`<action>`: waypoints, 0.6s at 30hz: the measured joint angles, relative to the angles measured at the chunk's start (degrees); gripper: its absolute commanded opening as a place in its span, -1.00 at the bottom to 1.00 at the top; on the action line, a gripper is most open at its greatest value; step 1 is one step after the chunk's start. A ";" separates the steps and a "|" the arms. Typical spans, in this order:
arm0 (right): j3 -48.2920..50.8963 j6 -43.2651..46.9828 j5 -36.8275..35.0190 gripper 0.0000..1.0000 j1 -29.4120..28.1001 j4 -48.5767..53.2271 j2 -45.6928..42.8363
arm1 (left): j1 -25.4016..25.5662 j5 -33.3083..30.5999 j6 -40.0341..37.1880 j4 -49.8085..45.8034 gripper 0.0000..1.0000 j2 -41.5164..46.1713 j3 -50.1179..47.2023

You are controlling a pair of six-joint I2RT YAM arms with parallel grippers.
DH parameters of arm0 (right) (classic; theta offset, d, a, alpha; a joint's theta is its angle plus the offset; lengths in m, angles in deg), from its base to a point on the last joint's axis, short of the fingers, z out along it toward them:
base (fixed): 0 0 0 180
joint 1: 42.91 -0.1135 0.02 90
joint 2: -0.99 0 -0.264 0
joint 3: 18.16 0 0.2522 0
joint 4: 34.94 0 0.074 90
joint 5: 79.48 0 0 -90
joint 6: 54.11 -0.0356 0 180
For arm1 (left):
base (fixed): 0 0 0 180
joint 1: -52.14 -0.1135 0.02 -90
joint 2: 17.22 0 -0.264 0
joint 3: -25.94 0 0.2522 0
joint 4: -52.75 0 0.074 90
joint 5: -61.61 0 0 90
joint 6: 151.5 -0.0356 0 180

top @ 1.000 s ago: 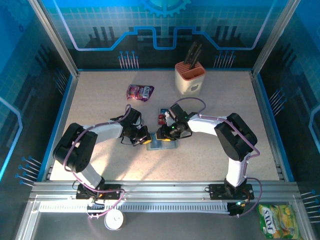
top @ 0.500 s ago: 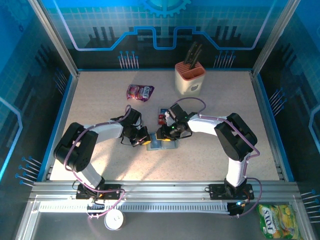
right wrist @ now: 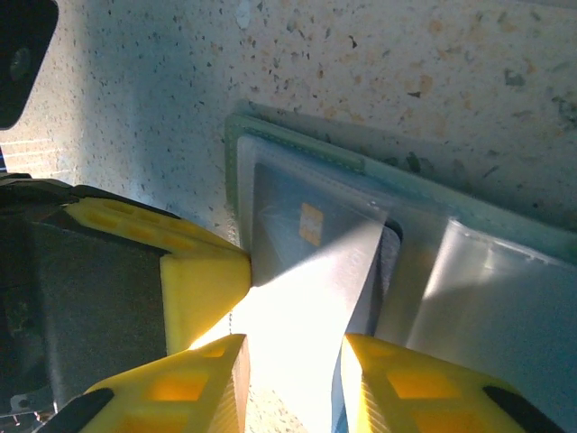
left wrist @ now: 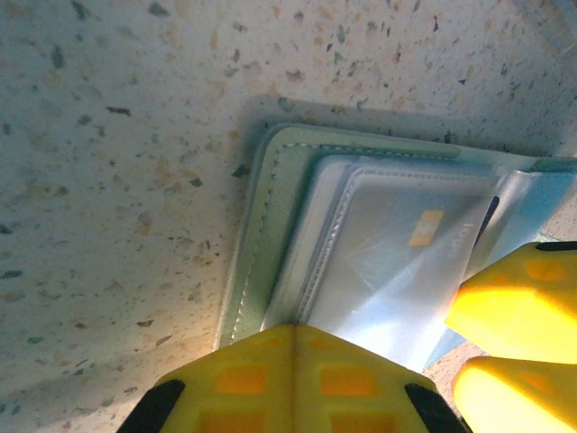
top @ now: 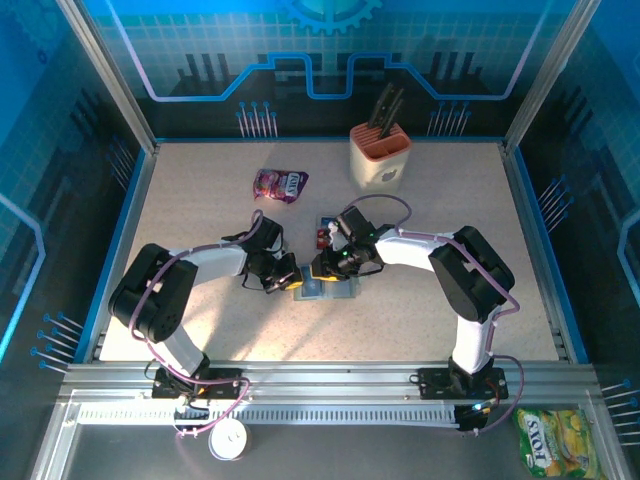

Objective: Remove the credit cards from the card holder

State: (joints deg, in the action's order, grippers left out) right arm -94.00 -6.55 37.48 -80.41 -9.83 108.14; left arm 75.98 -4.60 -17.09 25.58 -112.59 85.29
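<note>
- From above, you see the holder (top: 328, 291) mid-worktop (top: 200, 210), partly hidden under both arms.
- Its clear sleeve (left wrist: 361, 298) blurs the card (left wrist: 406, 244) inside; you can make out just a gold chip.
- Your left end effector (left wrist: 293, 347) has its fingers together, tip on the holder's edge; whether it pinches anything is unclear.
- Your right end effector (right wrist: 296, 379) has its fingers apart, straddling a lifted clear flap (right wrist: 306, 298).
- Loose red-and-blue cards (top: 324, 233) lie just beyond the holder, too small to count.
</note>
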 measured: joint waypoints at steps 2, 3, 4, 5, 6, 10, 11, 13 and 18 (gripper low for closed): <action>0.00 -0.02 0.22 -0.35 0.00 -0.09 0.00 | 0.00 0.04 -0.02 0.00 -1.00 -0.15 0.11; 0.00 -0.07 0.31 -0.35 0.00 -0.11 0.00 | 0.00 0.04 -0.04 -0.02 -1.00 -0.24 0.26; 0.00 -0.15 0.42 -0.35 0.00 -0.22 0.02 | 0.00 0.04 -0.07 -0.02 -1.00 -0.33 0.39; 0.00 -0.17 0.48 -0.35 0.00 -0.26 0.04 | 0.00 0.04 -0.24 -0.02 -1.00 -0.35 0.44; 0.00 -0.20 0.50 -0.35 0.00 -0.31 0.07 | 0.00 0.04 -0.46 -0.02 -1.00 -0.37 0.46; 0.00 -0.28 0.68 -0.34 0.00 -0.46 0.35 | 0.00 0.04 -0.90 -0.02 -1.00 -0.37 0.46; 0.00 -0.42 0.74 -0.35 0.00 -0.52 0.46 | 0.00 0.04 -0.90 -0.02 -1.00 -0.37 0.46; 0.00 -0.61 0.92 -0.34 0.00 -0.66 0.66 | 0.00 0.04 -0.90 -0.02 -1.00 -0.37 0.48; -0.02 -0.61 0.63 -0.28 0.00 -0.57 0.76 | 0.00 0.04 -0.90 -0.02 -1.00 -0.37 0.48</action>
State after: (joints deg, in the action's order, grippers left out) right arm -94.02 -7.16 38.12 -80.41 -10.39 108.91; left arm 75.98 -4.55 -17.99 25.56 -112.97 85.77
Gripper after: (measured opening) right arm 0.353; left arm 0.051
